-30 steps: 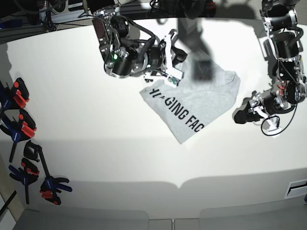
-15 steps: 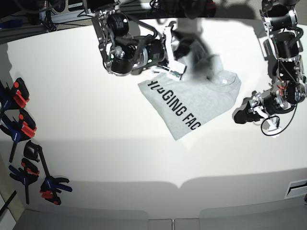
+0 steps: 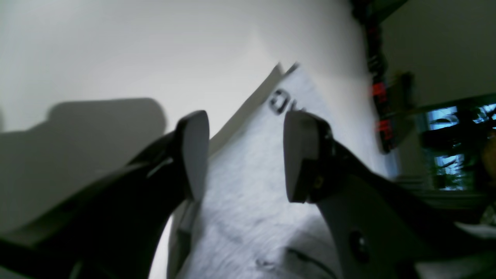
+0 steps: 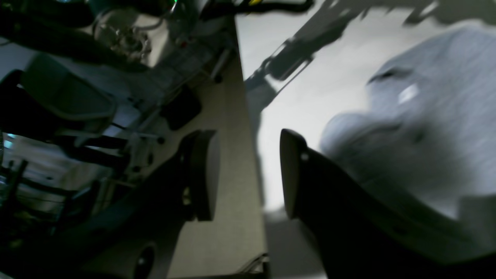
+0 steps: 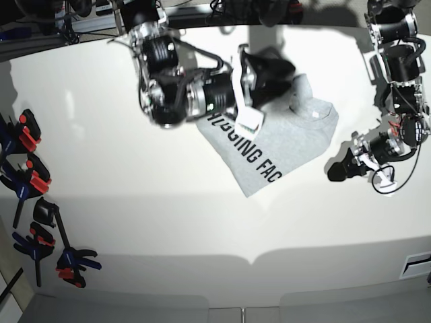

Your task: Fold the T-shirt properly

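Observation:
The grey T-shirt (image 5: 286,141) lies folded on the white table (image 5: 135,182), its black block letters (image 5: 259,156) facing up. My right gripper (image 5: 273,70) hovers over the shirt's upper left part. In the right wrist view this gripper (image 4: 248,174) is open with nothing between its fingers, and the rumpled shirt (image 4: 426,116) lies off to the right. My left gripper (image 5: 339,165) sits low just off the shirt's right edge. In the left wrist view it (image 3: 244,155) is open, and the shirt (image 3: 252,193) and a printed letter (image 3: 279,102) show beyond the gap.
Several black, blue and red clamps (image 5: 30,182) lie along the table's left edge. Dark equipment and cables (image 5: 81,17) line the far edge behind the right arm (image 5: 175,94). The table's front edge (image 5: 249,259) runs across the bottom.
My right gripper has opened and let go of the shirt's upper left edge, then lifted and swung right over the shirt. The left gripper has risen slightly.

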### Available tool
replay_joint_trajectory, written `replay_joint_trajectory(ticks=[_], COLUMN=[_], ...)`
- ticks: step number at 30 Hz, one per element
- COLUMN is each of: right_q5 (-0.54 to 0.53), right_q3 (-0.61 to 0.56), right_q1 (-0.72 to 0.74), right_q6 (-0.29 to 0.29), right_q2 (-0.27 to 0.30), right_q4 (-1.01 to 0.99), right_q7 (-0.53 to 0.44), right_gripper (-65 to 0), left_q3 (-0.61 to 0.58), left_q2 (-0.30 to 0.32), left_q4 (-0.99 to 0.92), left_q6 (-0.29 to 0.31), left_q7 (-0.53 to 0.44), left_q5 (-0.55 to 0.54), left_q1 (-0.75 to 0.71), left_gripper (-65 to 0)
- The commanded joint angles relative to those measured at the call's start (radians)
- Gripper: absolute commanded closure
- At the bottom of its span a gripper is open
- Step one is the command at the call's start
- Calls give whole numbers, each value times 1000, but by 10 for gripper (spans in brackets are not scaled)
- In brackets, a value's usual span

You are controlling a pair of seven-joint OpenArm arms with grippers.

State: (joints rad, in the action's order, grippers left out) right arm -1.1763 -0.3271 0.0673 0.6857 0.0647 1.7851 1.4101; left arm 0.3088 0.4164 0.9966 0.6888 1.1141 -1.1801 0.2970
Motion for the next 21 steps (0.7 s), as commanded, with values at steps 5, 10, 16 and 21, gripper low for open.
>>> replay_joint_trajectory(ticks=[5, 10, 16, 21], right_q5=[267, 635, 921, 1049], right_q3=[1, 0, 0, 0], right_q1=[127, 154, 175, 308], right_q6=[12, -31, -177, -217], right_q2=[-7, -7, -68, -161], right_q4=[20, 14, -164, -495], right_q7=[-300, -598, -809, -828], right_gripper=[-244, -244, -244, -243], left_q3=[6, 6, 6, 6], left_q2=[19, 18, 2, -40], left_q4=[15, 20, 96, 271], left_q6=[9, 9, 9, 9], left_q7=[-16, -34, 7, 71], left_q5=[-106, -105, -105, -160], left_q1=[24, 24, 19, -72], left_gripper=[-290, -267, -113, -84])
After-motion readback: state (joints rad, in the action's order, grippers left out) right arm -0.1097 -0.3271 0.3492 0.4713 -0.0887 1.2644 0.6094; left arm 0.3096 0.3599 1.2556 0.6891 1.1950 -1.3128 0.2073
